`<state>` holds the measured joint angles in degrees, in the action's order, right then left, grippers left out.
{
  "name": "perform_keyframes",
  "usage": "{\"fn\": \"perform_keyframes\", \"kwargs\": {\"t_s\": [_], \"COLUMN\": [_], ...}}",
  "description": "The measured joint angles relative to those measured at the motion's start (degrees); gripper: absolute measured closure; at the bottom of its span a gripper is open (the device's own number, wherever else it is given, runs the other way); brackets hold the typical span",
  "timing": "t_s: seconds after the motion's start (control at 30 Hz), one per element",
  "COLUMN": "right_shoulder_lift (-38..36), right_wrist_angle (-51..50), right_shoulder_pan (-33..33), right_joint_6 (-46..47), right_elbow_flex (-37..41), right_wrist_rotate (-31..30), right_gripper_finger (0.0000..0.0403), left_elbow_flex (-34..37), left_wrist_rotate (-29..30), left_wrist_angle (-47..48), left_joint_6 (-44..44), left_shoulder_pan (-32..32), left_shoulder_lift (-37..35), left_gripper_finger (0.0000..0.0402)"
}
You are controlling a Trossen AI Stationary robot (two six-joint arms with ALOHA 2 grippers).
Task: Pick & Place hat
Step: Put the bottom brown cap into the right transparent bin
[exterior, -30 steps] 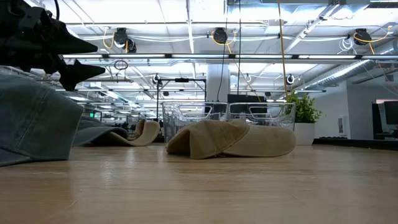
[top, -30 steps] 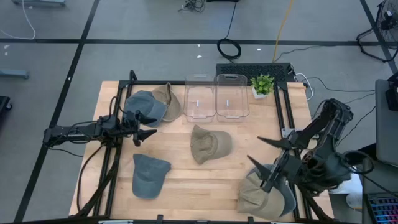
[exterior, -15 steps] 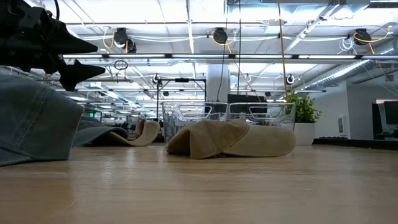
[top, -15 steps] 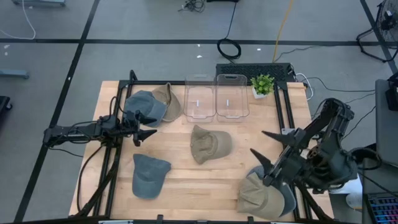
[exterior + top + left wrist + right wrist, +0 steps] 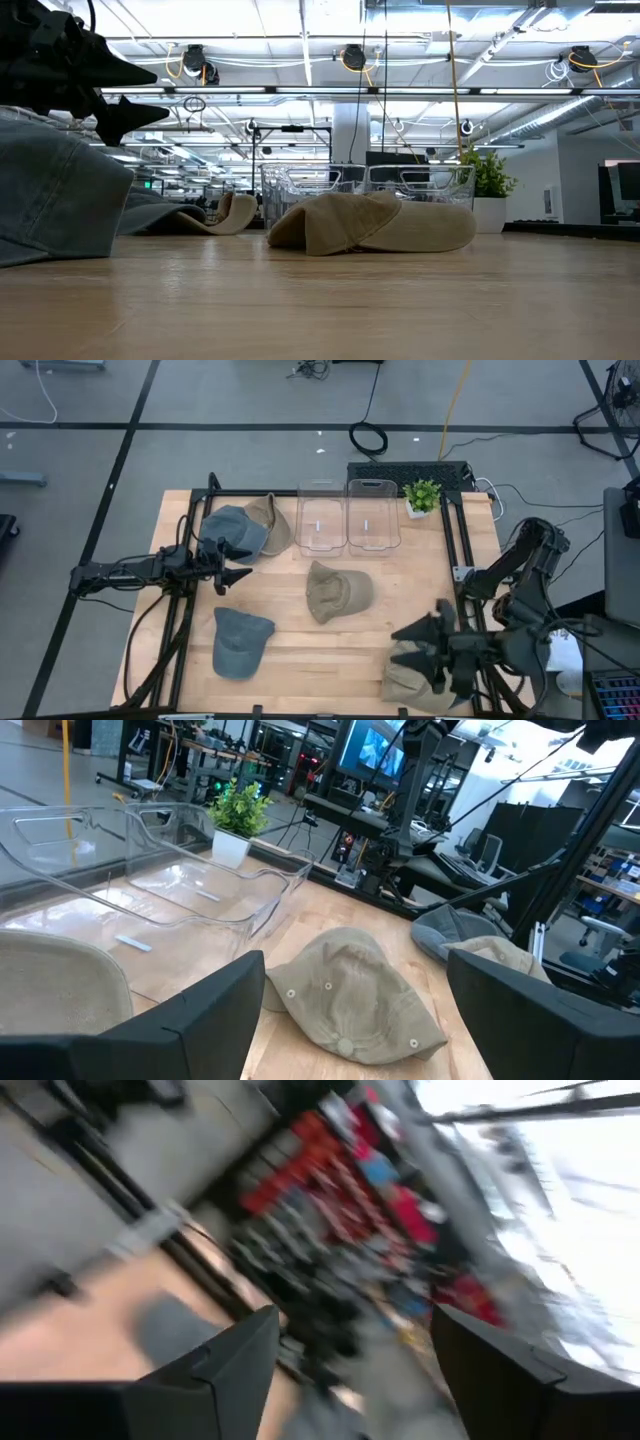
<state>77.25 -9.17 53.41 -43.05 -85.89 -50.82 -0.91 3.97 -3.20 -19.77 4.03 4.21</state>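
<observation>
A tan cap [image 5: 336,592] lies crown up at the table's middle, also seen in the low view [image 5: 372,224] and the left wrist view [image 5: 352,992]. A grey-blue cap [image 5: 240,642] lies near the front left. A grey-blue cap [image 5: 233,530] and a tan cap [image 5: 272,522] lie together at the far left. At the near right corner, a tan cap [image 5: 412,682] lies stacked with a grey one. My left gripper [image 5: 232,564] is open, left of the middle cap and above the table [image 5: 118,88]. My right gripper [image 5: 424,647] is open over the near right stack.
Two clear plastic bins [image 5: 322,517] [image 5: 373,515] stand side by side at the far edge, with a small potted plant [image 5: 422,497] to their right. Black frame rails [image 5: 186,610] run along both sides of the table. Bare wood lies between the middle cap and the near edge.
My right gripper has swung toward the table's near edge and a little left, turning at the wrist, and now sits over the stack of caps at the near right corner. It stays open. The caps and the left arm have kept still.
</observation>
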Motion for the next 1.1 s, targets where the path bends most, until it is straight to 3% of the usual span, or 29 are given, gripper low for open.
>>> {"fn": "perform_keyframes", "kwargs": {"t_s": [0.23,0.57,0.93,1.1], "right_shoulder_lift": [-0.4,-0.2,2.8,5.7], "right_wrist_angle": [-8.1,-25.0,-37.2,-42.0], "right_shoulder_pan": [-4.5,-11.3,-15.2,-15.8], "right_joint_6": [19.1,41.5,49.4,49.3], "right_elbow_flex": [0.0,0.0,0.0,0.1], "right_wrist_rotate": [18.1,35.0,59.7,63.1], "right_gripper_finger": [0.0160,0.0154,0.0160,0.0160], "left_elbow_flex": [0.0,0.0,0.0,0.0], "left_wrist_rotate": [0.0,0.0,0.0,0.0], "left_wrist_angle": [0.0,0.0,0.0,0.0], "left_joint_6": [0.0,0.0,0.0,0.0], "left_shoulder_pan": [0.0,0.0,0.0,0.0], "left_shoulder_lift": [0.0,0.0,0.0,0.0], "left_gripper_finger": [0.0078,0.0078,0.0078,0.0078]}}
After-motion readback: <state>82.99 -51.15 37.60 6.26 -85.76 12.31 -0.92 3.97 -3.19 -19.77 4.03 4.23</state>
